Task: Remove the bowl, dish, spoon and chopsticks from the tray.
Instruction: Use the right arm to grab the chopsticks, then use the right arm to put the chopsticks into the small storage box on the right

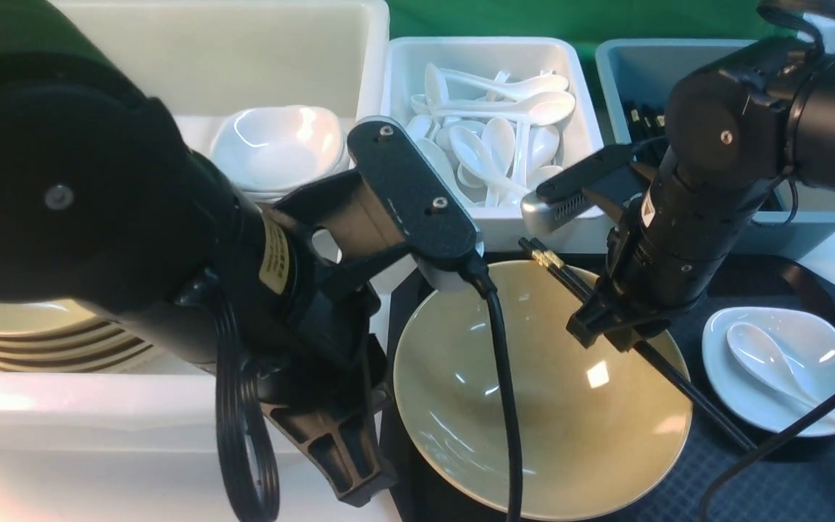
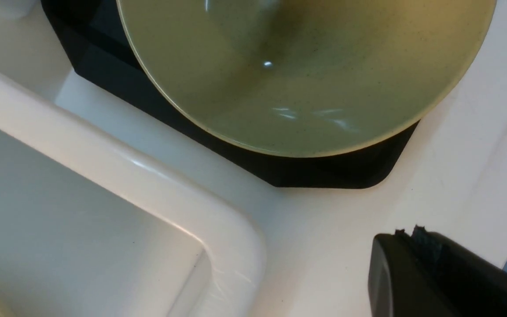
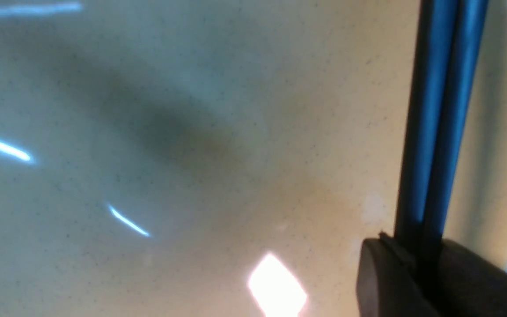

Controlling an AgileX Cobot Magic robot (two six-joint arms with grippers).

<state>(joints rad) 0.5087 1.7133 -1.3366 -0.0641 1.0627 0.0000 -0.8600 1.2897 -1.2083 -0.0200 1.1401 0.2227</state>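
surface: white tabletop (image 2: 464,154), green backdrop (image 1: 533,18) behind.
big tub (image 1: 243,58): white, holds yellow bowl stack (image 1: 26,326) + spare white dishes (image 1: 280,145); corner rim just beside L fingers (image 2: 434,277).
tray (image 1: 765,464): black, on tabletop; cut corner near L fingers, rest spreads below R fingers (image 3: 381,273).
bowl (image 1: 577,435): on tray, directly under R fingers, just R of L fingers.
L gripper (image 1: 345,457): low btwn big tub & bowl; closed.
R gripper (image 1: 609,330): over bowl's far-R rim, pinched on chopsticks (image 1: 693,395).
dish (image 1: 816,341): on tray, R of R fingers, apart from bowl.
chopsticks: side by side, slanting across bowl rim, running thru R fingers.
spoon (image 1: 758,351): lies in dish, handle over rim, pointing away from R fingers.
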